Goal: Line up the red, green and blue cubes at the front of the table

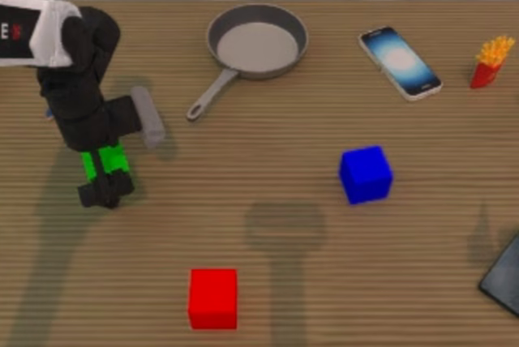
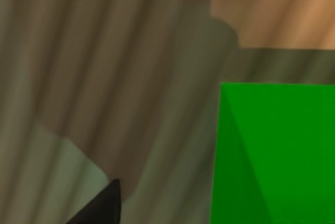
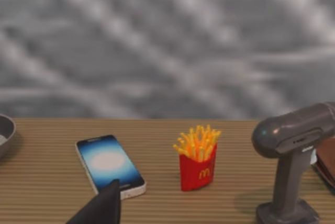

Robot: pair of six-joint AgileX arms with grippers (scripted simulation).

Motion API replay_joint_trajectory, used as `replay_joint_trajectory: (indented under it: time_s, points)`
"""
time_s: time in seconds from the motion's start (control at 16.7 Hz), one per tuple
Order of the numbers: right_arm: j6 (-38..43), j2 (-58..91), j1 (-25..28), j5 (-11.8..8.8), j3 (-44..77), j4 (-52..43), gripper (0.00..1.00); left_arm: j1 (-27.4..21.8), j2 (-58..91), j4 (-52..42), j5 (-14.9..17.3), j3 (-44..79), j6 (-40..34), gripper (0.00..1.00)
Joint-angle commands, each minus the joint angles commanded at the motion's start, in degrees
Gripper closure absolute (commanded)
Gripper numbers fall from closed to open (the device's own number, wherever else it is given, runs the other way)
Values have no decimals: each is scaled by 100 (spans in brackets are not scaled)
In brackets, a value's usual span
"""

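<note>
At the table's (image 1: 268,233) nine o'clock edge in the top view, my left gripper (image 1: 105,175) is closing its jaws on the green cube (image 1: 104,160), which is showing between the black fingers. Whether the cube is resting on the wood or already hanging just clear of it, I cannot tell. The left wrist view is showing the cube filling one corner, so the grip may be sitting off-centre (my guess only); if so, the cube could be twisting or slipping out during the carry toward the front.

Moving rightward, the red cube (image 1: 213,298) is sitting at about six o'clock, already near the front edge, with bare wood around it. A careless set-down could be knocking it out of place. A grey pan (image 1: 258,39) is lying at twelve o'clock, well away from the route. The blue cube (image 1: 365,174) is waiting at about three o'clock, apart from everything. A phone (image 1: 401,63) and a carton of fries (image 1: 490,63) are lying toward one and two o'clock.

My right arm is parked off the right side; its jaws cannot be judged.
</note>
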Motion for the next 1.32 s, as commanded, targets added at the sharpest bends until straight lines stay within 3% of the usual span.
replay_joint_trajectory:
  time_s: [0.06,0.84,1.32]
  points:
    - [0,0,0,0,0,0,0,0,0,0,0,0,0,0]
    - [0,0,0,0,0,0,0,0,0,0,0,0,0,98]
    - [0,0,0,0,0,0,0,0,0,0,0,0,0,100]
